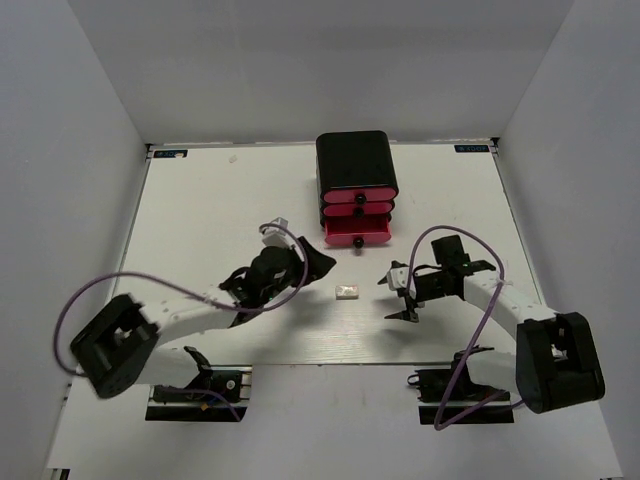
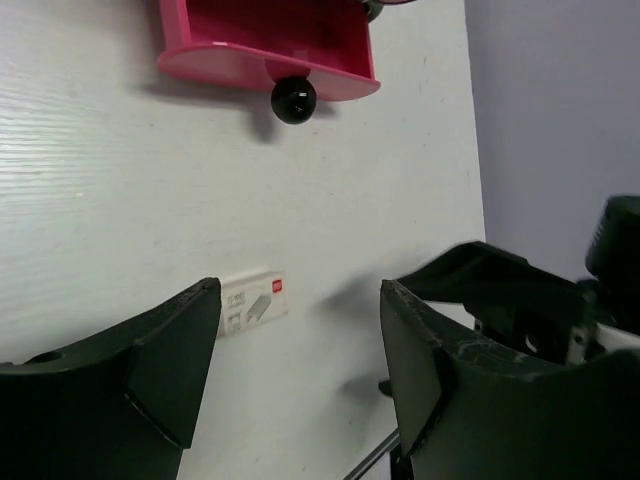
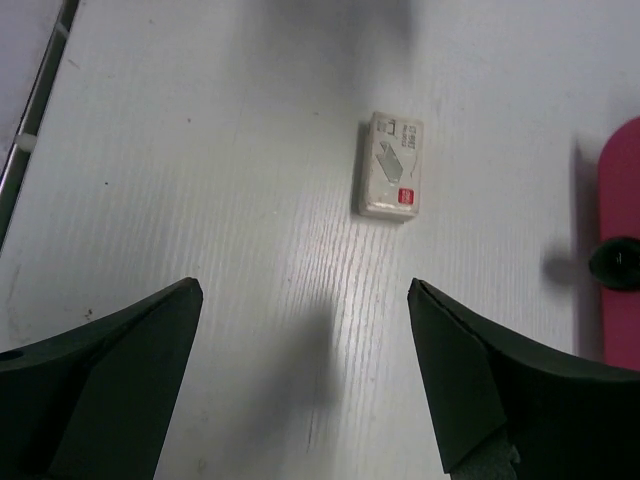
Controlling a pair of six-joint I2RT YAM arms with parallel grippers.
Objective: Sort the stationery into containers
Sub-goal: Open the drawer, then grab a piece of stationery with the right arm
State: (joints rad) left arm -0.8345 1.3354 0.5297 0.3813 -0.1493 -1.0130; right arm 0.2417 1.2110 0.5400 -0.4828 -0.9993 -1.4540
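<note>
A small white rectangular eraser (image 1: 347,292) lies flat on the white table between my two grippers. It also shows in the left wrist view (image 2: 253,300) and the right wrist view (image 3: 391,180). The black cabinet (image 1: 356,160) with three pink drawers stands at the back. Its bottom drawer (image 1: 357,233) is pulled out; its front and black knob (image 2: 293,100) show in the left wrist view. My left gripper (image 1: 318,262) is open and empty, left of the eraser. My right gripper (image 1: 398,297) is open and empty, right of it. No coloured sticks are in view.
The table's near edge (image 1: 330,364) runs just behind the arm bases. Grey walls close in the table on three sides. The right arm's dark body (image 2: 520,300) shows at the right of the left wrist view. The drawer's pink edge (image 3: 622,200) shows at the right of the right wrist view.
</note>
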